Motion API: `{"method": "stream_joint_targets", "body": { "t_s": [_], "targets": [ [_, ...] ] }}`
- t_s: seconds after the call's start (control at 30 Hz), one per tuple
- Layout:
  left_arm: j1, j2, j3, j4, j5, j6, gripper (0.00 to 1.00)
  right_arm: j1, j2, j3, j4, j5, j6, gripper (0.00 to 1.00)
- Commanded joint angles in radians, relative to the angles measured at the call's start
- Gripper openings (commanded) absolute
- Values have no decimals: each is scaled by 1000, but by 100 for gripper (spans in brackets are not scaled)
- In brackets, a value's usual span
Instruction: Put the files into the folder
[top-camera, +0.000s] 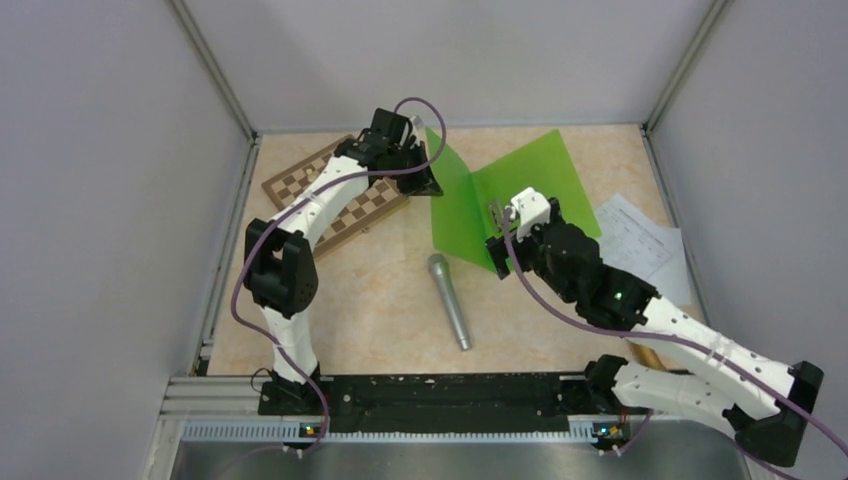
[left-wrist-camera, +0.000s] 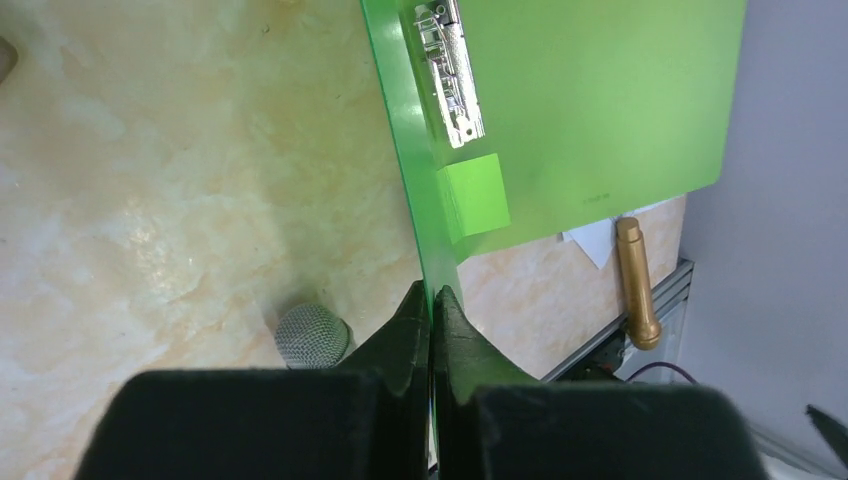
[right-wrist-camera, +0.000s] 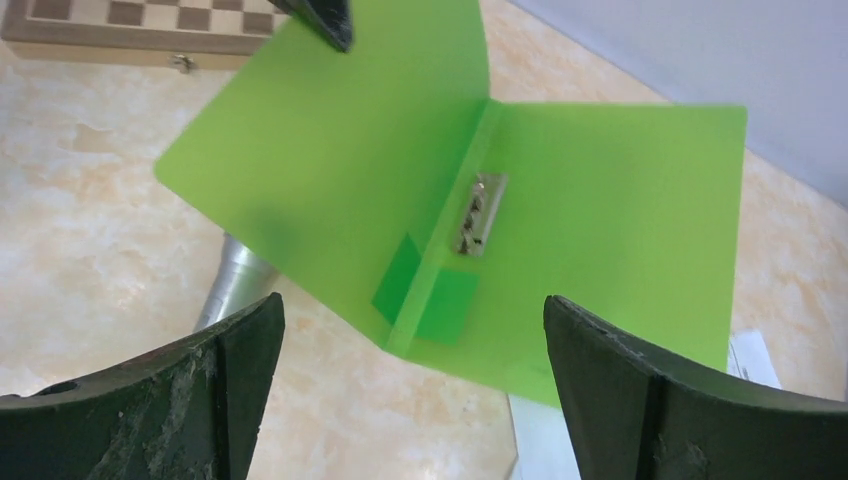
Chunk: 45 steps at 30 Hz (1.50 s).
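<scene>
The green folder (top-camera: 520, 175) lies open at the back middle of the table, its metal clip (right-wrist-camera: 478, 212) showing along the spine. My left gripper (left-wrist-camera: 432, 292) is shut on the edge of the left cover (right-wrist-camera: 330, 150) and holds it raised; it also shows in the top view (top-camera: 425, 180). The right cover (left-wrist-camera: 600, 100) lies flat. My right gripper (right-wrist-camera: 412, 310) is open and empty, hovering over the folder's near edge (top-camera: 500, 245). The files (top-camera: 640, 235), white printed sheets, lie on the table right of the folder, partly under its right cover.
A silver microphone (top-camera: 450, 300) lies in the middle of the table, near the folder's front. A brown checkered board (top-camera: 345, 195) lies at the back left under the left arm. A brown handle-like object (left-wrist-camera: 636, 285) lies near the front right rail. Grey walls enclose the table.
</scene>
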Motion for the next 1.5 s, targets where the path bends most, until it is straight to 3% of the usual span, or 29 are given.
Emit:
{"method": "stream_joint_targets", "body": {
  "t_s": [0.0,0.07,0.2,0.3,0.7,0.87,0.93,1.0,1.1,1.13,1.2,1.27,1.4,1.47],
  "targets": [
    [21,2,50,24,36,149,0,-121,-38,71,-113,-8,51,99],
    [34,10,55,18,53,189,0,-293,-22,110,-138,-58,111,99],
    [48,31,75,-12,62,247,0,-703,141,219,-257,-372,262,99],
    [62,43,75,-19,69,261,0,-863,252,254,-264,-535,303,99],
    [78,66,72,-14,58,270,0,-965,478,214,-116,-546,365,99],
    [102,87,80,-35,61,284,0,-1084,508,122,49,-895,421,98],
    [105,96,85,-41,50,295,0,-1094,540,111,93,-1030,451,90],
    [104,108,89,-46,27,299,0,-1094,572,104,131,-1112,477,74],
    [104,144,125,-95,-27,307,0,-1092,584,88,171,-1112,502,37],
    [104,164,147,-121,-52,309,8,-1087,577,86,165,-1082,495,27],
    [105,191,197,-193,-110,313,35,-1079,558,88,147,-1035,476,9],
    [105,195,220,-230,-187,306,61,-1075,534,85,141,-1021,469,2],
    [70,146,243,-277,-455,280,76,-1064,496,81,129,-996,464,0],
    [33,111,245,-288,-576,273,79,-1057,482,80,130,-989,475,0]
  ]
}}
